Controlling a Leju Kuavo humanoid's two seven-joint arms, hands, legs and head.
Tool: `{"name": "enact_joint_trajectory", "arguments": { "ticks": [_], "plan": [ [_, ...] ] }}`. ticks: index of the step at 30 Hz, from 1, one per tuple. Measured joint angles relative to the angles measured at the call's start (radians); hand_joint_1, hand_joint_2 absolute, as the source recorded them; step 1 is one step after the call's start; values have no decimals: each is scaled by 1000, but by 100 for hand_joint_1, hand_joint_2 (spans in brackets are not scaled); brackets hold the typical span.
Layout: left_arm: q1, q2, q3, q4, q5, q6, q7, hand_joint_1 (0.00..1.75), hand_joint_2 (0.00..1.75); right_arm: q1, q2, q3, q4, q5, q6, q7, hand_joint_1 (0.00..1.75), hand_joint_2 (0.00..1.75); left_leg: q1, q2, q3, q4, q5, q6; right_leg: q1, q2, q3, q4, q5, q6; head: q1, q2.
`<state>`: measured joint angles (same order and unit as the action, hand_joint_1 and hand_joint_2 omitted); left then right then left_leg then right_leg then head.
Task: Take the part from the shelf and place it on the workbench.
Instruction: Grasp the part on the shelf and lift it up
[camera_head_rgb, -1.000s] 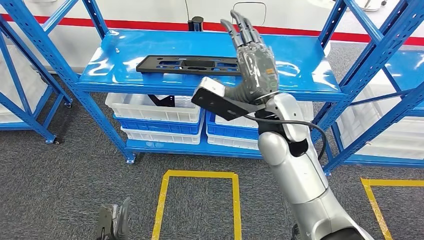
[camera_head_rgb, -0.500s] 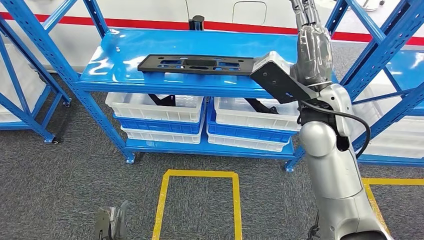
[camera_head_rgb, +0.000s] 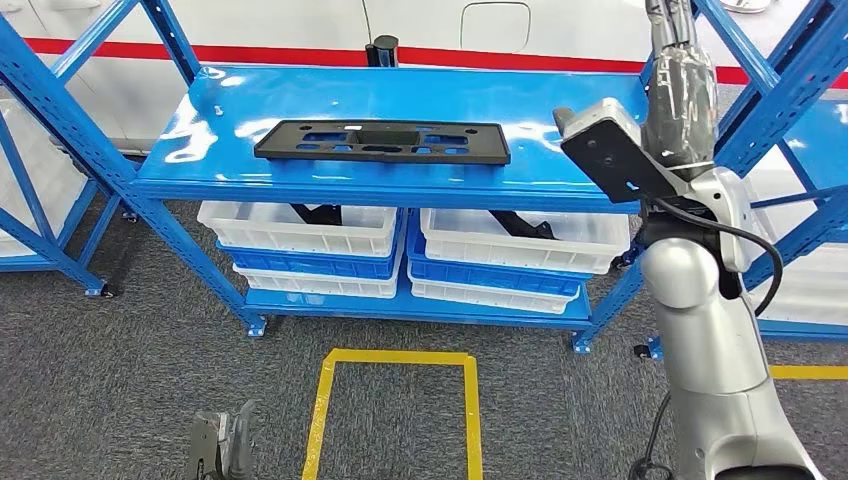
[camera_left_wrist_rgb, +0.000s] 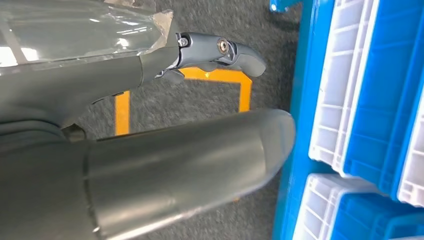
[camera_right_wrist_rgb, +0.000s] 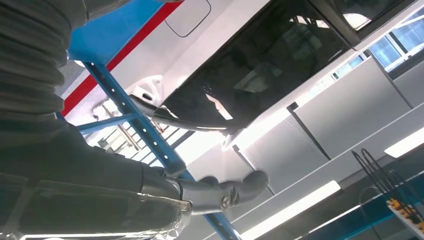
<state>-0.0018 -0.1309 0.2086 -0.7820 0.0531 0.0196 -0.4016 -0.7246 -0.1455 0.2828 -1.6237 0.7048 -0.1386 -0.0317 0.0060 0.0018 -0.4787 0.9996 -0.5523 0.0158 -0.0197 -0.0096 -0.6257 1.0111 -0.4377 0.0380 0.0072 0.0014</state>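
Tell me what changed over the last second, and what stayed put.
The right hand swung from in front of the shelf's middle out toward its right end and rose, fingers now past the picture's top edge. It grasped nothing. The camera also shifted slightly. The black part lies flat on the blue shelf as before, untouched, and the left hand hangs low over the floor.

- Head view: bright, even overhead light; white glare patches lie on the glossy blue shelf (camera_head_rgb: 560, 150) top, strongest near its left and right edges. Shadows under the lower bins (camera_head_rgb: 300, 235) are soft.
- Head view: sharp throughout; straight uprights bow slightly toward the picture's edges.
- Left wrist view: the left hand (camera_left_wrist_rgb: 150, 165), very close, is in focus; so is the carpet (camera_left_wrist_rgb: 210, 35) behind.
- Right wrist view: ceiling light strips (camera_right_wrist_rgb: 295, 207) are blown out; the right hand (camera_right_wrist_rgb: 75, 165) is dark against them.
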Motion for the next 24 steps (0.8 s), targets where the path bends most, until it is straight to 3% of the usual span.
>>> {"name": "enact_joint_trajectory", "arguments": {
  "ticks": [2, 4, 6, 7, 8, 9, 10, 12, 13, 14, 15, 16, 17, 18, 19, 21, 22, 23, 24],
  "plan": [
    [-9, 2, -1, 5, 7, 0, -5, 0, 0, -3, -11, 0, 3, -9, -14, -3, 0, 175, 3, 1, -38, 81, 22, -8, -7, 4, 29, -6, -17, -18, -2, 0],
    [-16, 5, -2, 15, 10, 0, -9, 0, 0, -3, -19, 1, 9, -17, -24, -7, 0, 175, 5, 0, -128, 213, 22, -17, -10, 6, 62, -14, -39, -30, -3, 0],
    [-19, 7, -3, 29, 14, 0, -14, 0, 0, 0, -24, 2, 17, -23, -30, -11, 0, 175, 5, 0, -224, 293, -37, -24, -9, 12, 96, -18, -65, -33, -3, 0],
    [-19, 8, -4, 35, 18, 0, -17, 0, 0, 1, -27, 3, 21, -25, -33, -14, 0, 175, 5, 0, -261, 299, -70, -26, -9, 16, 116, -19, -82, -34, -4, 0],
    [-20, 10, -5, 42, 21, 0, -22, 0, 0, 2, -29, 3, 25, -26, -36, -16, 0, 175, 5, 0, -281, 275, -83, -24, -9, 19, 138, -19, -99, -33, -4, 0],
    [-21, 12, -5, 48, 25, 0, -27, 0, 0, 2, -30, 4, 29, -27, -38, -17, 0, 175, 4, 0, -291, 231, -69, -19, -9, 22, 162, -20, -118, -32, -4, 0],
    [-22, 15, -6, 55, 27, 1, -31, 0, 0, 3, -31, 4, 33, -29, -39, -18, 0, 175, 2, 0, -293, 169, -7, -11, -8, 24, 182, -22, -138, -31, -4, 0],
    [-23, 22, -6, 70, 31, 1, -38, 0, 0, 7, -33, 7, 45, -32, -42, -19, 0, 175, -7, -5, -288, 66, 154, 7, -3, 31, 221, -28, -176, -23, -3, 0],
    [-24, 24, -7, 75, 32, 1, -39, 0, 0, 9, -35, 9, 50, -33, -43, -19, 0, 175, -12, -7, -282, 38, 207, 14, -1, 33, 241, -35, -187, -16, -4, 0],
    [-27, 26, -8, 78, 32, 2, -40, 0, 0, 9, -37, 10, 53, -33, -44, -20, 0, 175, -15, -8, -272, 30, 220, 19, 1, 36, 259, -40, -188, -6, -5, 0],
    [-31, 26, -9, 79, 33, 2, -42, 0, 0, 7, -38, 10, 53, -33, -45, -20, 0, 175, -15, -8, -253, 26, 206, 22, 3, 37, 266, -36, -179, 8, -7, 0],
    [-36, 26, -9, 80, 33, 2, -44, 0, 0, 4, -40, 9, 53, -33, -47, -20, 0, 175, -15, -9, -233, 17, 196, 27, 3, 35, 263, -10, -161, 21, -7, 0],
    [-41, 27, -9, 81, 33, 2, -46, 0, 0, 0, -42, 9, 53, -33, -49, -21, 0, 175, -13, -10, -210, 8, 186, 33, 4, 32, 236, 42, -142, 28, -7, 0],
    [-45, 27, -9, 83, 34, 2, -47, 0, 0, 0, -44, 10, 54, -33, -51, -21, 0, 175, -11, -12, -184, -3, 174, 37, 6, 29, 192, 111, -133, 27, -7, 0],
    [-47, 28, -9, 85, 34, 2, -47, 0, 0, 3, -46, 10, 55, -33, -51, -21, 0, 175, -10, -14, -160, -15, 159, 40, 5, 26, 139, 180, -139, 18, -6, 0],
    [-47, 27, -9, 90, 35, 1, -47, 0, 0, 9, -50, 11, 60, -33, -51, -21, 0, 175, -8, -21, -109, -34, 128, 43, 7, 24, 40, 257, -201, -1, -5, 0],
    [-46, 26, -9, 92, 35, 1, -47, 0, 0, 12, -52, 11, 62, -33, -51, -21, 0, 175, -8, -25, -81, -42, 110, 43, 7, 23, 5, 251, -242, -3, -5, 0],
    [-46, 26, -9, 95, 35, 1, -47, 0, 0, 13, -54, 11, 65, -34, -51, -21, 0, 175, -8, -30, -51, -47, 91, 42, 6, 23, -20, 223, -271, 1, -5, 0],
    [-46, 25, -10, 96, 37, 1, -48, 0, 0, 14, -55, 12, 67, -34, -51, -21, 0, 175, -8, -33, -22, -51, 72, 40, 6, 22, -35, 179, -277, 10, -5, 0]
  ]
}}
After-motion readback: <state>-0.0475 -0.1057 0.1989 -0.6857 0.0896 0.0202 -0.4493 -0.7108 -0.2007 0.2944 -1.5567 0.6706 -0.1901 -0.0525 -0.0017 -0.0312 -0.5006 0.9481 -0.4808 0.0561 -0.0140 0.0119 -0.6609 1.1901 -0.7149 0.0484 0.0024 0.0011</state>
